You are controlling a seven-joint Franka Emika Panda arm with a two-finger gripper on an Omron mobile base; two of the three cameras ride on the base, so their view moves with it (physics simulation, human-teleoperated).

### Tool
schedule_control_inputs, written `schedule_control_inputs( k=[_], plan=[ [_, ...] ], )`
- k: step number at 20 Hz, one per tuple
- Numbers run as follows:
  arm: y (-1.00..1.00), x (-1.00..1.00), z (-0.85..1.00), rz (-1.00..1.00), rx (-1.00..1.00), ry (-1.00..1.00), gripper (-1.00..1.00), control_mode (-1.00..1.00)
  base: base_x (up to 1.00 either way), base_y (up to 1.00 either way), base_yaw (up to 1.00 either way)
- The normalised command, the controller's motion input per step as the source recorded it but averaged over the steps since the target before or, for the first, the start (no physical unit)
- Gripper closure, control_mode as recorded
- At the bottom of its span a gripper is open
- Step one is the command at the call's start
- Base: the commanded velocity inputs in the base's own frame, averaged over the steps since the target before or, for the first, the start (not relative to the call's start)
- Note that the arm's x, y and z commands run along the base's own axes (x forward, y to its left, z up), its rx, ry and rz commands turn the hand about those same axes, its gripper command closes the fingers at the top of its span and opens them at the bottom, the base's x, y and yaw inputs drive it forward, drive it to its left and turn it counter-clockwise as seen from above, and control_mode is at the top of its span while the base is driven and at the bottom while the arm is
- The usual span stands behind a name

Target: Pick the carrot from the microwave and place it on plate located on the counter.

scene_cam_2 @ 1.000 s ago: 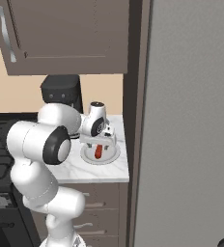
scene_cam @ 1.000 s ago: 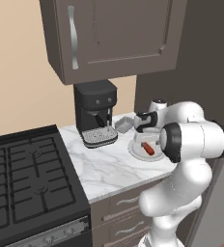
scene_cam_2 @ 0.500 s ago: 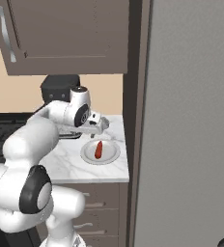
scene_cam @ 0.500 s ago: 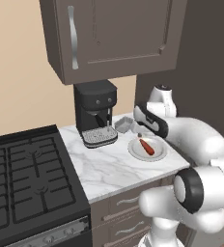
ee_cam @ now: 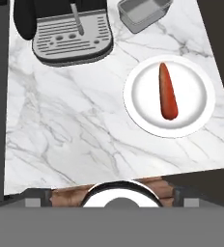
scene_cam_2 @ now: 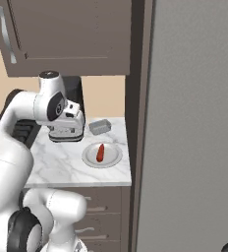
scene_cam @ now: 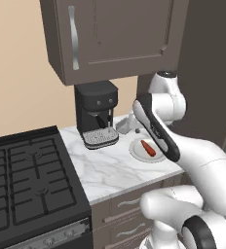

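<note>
The red-orange carrot (scene_cam: 147,148) (scene_cam_2: 100,152) (ee_cam: 168,91) lies loose on the round white plate (scene_cam: 137,151) (scene_cam_2: 112,160) (ee_cam: 196,111), near the right end of the white marble counter (scene_cam: 105,170) (scene_cam_2: 57,162) (ee_cam: 75,130). My gripper (scene_cam: 134,119) (scene_cam_2: 69,123) hangs high above the counter, left of the plate and in front of the coffee machine. It is open, holds nothing and is well clear of the carrot. The microwave is out of view.
A black coffee machine (scene_cam: 96,114) (ee_cam: 70,29) stands at the back of the counter, with a small grey container (scene_cam_2: 99,126) (ee_cam: 143,12) to its right. A black stove (scene_cam: 22,175) adjoins on the left. Dark cabinets (scene_cam: 115,34) hang overhead; a tall grey panel (scene_cam_2: 194,123) bounds the right.
The hand has risen from just over the plate and swung left toward the coffee machine. The carrot stays lying on the plate.
</note>
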Motion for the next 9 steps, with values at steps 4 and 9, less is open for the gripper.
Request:
schedule_control_inputs(
  k=[4,9],
  plan=[
    [0.07,-0.82,0.82,0.03,0.0,-0.08,-1.0,-1.0,0.0,0.0,0.0],
    [-0.06,-0.94,0.44,0.01,0.0,-0.13,-1.0,-1.0,0.0,0.0,0.0]
  ],
)
